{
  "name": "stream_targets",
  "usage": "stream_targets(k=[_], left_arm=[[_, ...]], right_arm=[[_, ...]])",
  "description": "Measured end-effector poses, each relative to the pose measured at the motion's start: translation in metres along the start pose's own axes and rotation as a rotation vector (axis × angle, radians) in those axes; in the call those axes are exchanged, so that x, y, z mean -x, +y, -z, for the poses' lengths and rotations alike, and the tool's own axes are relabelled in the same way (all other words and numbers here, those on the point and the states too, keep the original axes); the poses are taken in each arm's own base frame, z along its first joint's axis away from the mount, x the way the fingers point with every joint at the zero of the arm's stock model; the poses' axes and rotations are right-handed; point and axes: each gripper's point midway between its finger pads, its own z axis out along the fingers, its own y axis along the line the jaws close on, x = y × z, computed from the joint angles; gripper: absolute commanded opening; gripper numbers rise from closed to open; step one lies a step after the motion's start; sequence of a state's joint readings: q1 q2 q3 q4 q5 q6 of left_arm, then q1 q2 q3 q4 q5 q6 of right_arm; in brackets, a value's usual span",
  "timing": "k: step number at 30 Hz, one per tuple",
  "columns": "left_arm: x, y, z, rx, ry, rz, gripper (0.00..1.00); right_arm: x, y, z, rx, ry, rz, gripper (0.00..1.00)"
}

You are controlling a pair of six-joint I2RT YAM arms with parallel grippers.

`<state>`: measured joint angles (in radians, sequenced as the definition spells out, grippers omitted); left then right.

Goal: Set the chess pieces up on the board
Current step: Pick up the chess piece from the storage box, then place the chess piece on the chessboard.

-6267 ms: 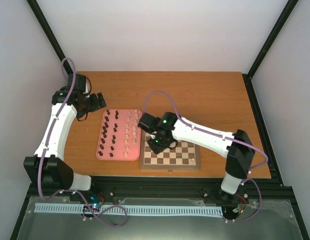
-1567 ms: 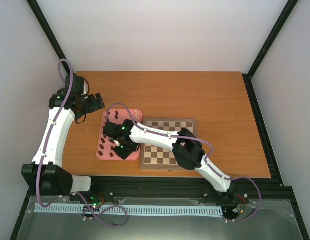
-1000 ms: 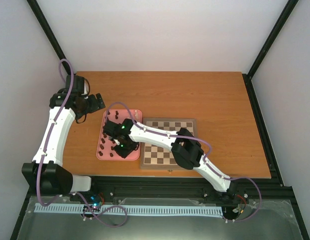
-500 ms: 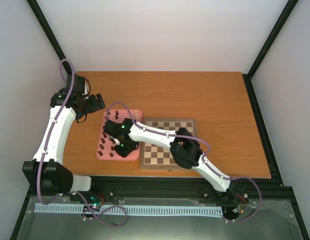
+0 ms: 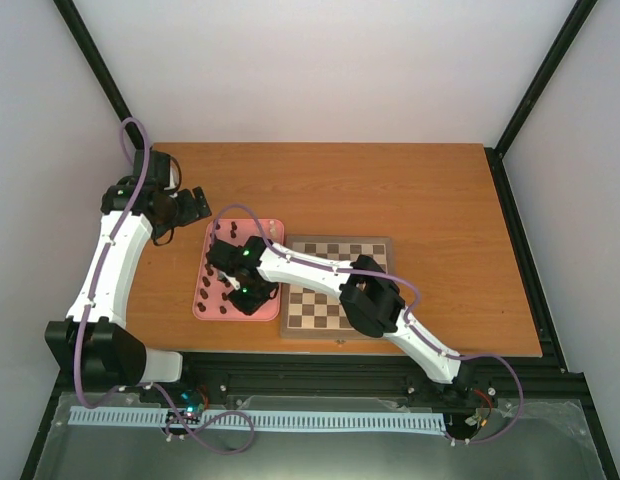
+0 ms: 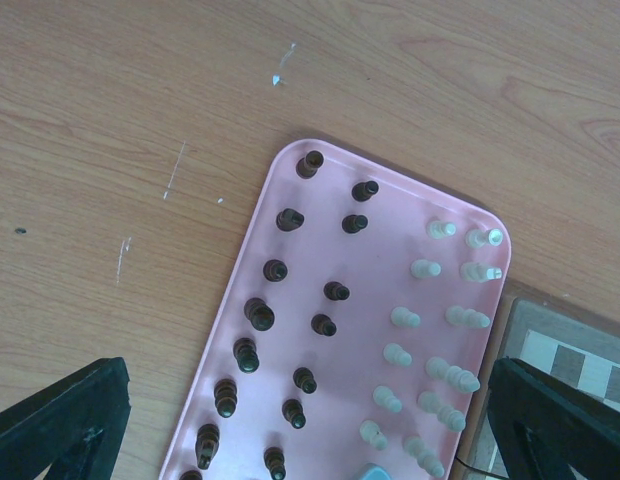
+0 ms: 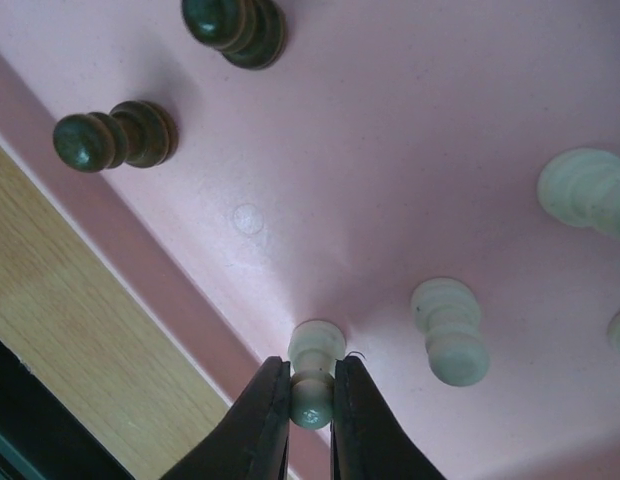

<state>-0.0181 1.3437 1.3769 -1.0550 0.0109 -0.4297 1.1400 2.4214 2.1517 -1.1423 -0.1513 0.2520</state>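
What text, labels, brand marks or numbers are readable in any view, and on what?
None: no word, number, label or brand can be read in any view.
The board, pink tray, chess pieces and table show no markings.
The right gripper, shut on a cream piece, shows none either.

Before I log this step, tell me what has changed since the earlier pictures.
The right arm swung left, from the board's left edge to the pink tray, and the right hand has closed on a cream piece close to the tray's rim. The left hand stayed open at the far left of the table. Board and tray have not shifted.
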Motion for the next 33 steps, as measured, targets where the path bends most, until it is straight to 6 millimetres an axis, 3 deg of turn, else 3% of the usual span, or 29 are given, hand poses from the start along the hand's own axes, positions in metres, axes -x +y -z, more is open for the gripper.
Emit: stream_targets(k=[8, 10, 15, 18, 21, 25, 27, 29, 33], left_arm=[[0.0, 0.0, -0.001, 0.003, 0.004, 0.0, 1.0], [0.0, 0.001, -0.001, 0.005, 0.003, 0.0, 1.0], [0.0, 0.001, -0.001, 0.009, 0.001, 0.0, 1.0], [0.0, 0.002, -0.002, 0.013, 0.001, 0.0, 1.0], [0.0, 0.003, -0.005, 0.022, 0.008, 0.0, 1.0], [0.001, 0.004, -0.011, 0.034, 0.022, 0.0, 1.0], [0.001, 0.004, -0.014, 0.036, 0.028, 0.0, 1.0], [0.002, 0.003, -0.016, 0.039, 0.033, 0.0, 1.0], [0.003, 0.003, -0.019, 0.041, 0.04, 0.0, 1.0]], right_arm=[[-0.004, 0.0, 0.011, -0.005, 0.002, 0.005, 0.06], [-0.005, 0.0, 0.026, -0.01, -0.013, 0.005, 0.06], [-0.015, -0.005, 0.087, -0.027, -0.101, -0.016, 0.05], [-0.044, -0.027, 0.126, -0.067, -0.143, -0.081, 0.04], [-0.083, -0.065, 0.139, -0.118, -0.134, -0.19, 0.04], [-0.15, -0.128, 0.126, -0.207, -0.046, -0.402, 0.04], [-0.175, -0.15, 0.121, -0.24, -0.012, -0.485, 0.04], [-0.195, -0.165, 0.117, -0.262, 0.011, -0.553, 0.04], [-0.213, -0.176, 0.108, -0.272, 0.026, -0.621, 0.03]])
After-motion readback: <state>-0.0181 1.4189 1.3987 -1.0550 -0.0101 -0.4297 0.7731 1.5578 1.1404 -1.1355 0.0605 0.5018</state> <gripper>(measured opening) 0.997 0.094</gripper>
